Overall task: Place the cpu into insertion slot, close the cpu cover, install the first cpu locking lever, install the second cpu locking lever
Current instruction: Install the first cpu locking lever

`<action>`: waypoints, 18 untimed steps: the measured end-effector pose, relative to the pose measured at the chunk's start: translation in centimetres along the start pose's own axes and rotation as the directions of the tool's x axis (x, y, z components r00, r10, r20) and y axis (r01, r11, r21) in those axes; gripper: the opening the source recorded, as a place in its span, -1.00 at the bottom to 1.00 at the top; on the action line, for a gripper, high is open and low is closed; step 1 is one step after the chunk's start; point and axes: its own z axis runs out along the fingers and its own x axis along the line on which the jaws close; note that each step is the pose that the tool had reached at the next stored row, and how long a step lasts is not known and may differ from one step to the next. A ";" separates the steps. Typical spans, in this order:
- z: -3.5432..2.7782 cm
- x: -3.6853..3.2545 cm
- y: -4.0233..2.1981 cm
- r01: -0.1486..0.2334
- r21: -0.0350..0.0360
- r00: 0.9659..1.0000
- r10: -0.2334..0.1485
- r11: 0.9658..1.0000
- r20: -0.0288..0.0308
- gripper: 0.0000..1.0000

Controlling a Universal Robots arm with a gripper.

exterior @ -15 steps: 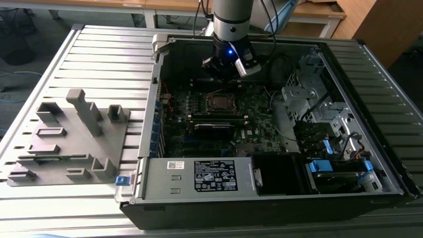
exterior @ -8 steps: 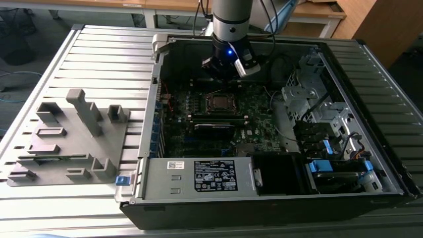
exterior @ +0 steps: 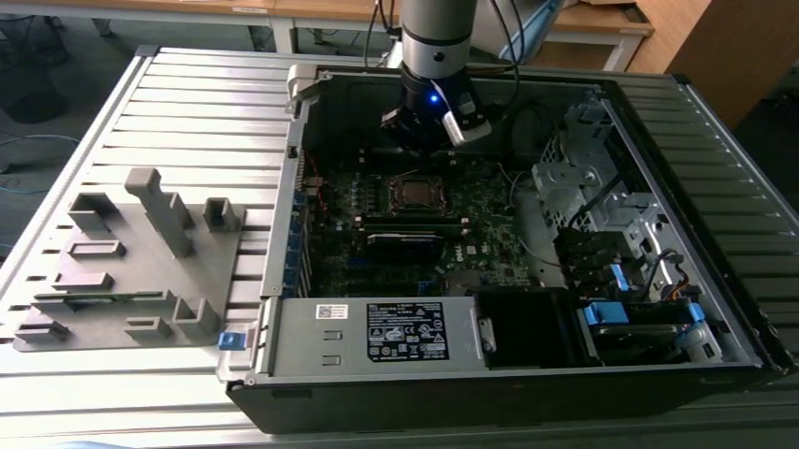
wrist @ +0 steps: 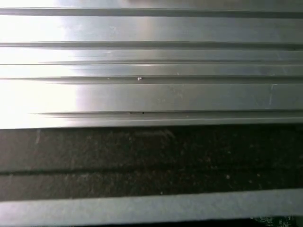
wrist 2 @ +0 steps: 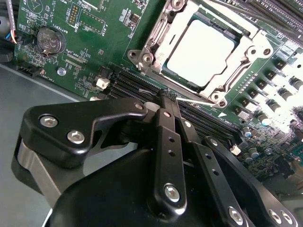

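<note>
- The grey Universal Robots arm (exterior: 437, 28) is reaching down into an open black desktop computer case (exterior: 500, 398), which is lying on a ribbed aluminium table (exterior: 200, 103).
- The black two-finger gripper (exterior: 431, 131) is hanging over the green motherboard (wrist 2: 57, 19), toward the case's far wall in the exterior view.
- In the second wrist view the gripper's (wrist 2: 164, 98) fingers are lying drawn together, tips meeting. I cannot tell whether anything is sitting between them.
- The fingertips are sitting just beside the end of a thin silvery lever rod (wrist 2: 194, 100), over the long black memory slots (wrist 2: 128, 85).
- The small square silver-faced cpu (wrist 2: 201, 52) is sitting inside the dark metal-rimmed insertion slot (wrist 2: 144, 56).
- The thin silvery cpu cover (wrist 2: 187, 81) is lying flat around the chip, whose face is showing through its window.
- A round silver coin battery (wrist 2: 50, 40) is sitting on the board, well apart from the socket.
- A grey moulded fixture plate (exterior: 125, 281) is resting on the table at the exterior view's left.
</note>
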 end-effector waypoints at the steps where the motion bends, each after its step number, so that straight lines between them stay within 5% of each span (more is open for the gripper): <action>1: 0.01 0.00 0.03 0.000 0.000 1.000 0.000 1.000 0.000 -0.79; 18: 0.61 0.05 0.06 -0.001 0.000 1.000 0.001 1.000 0.000 -0.79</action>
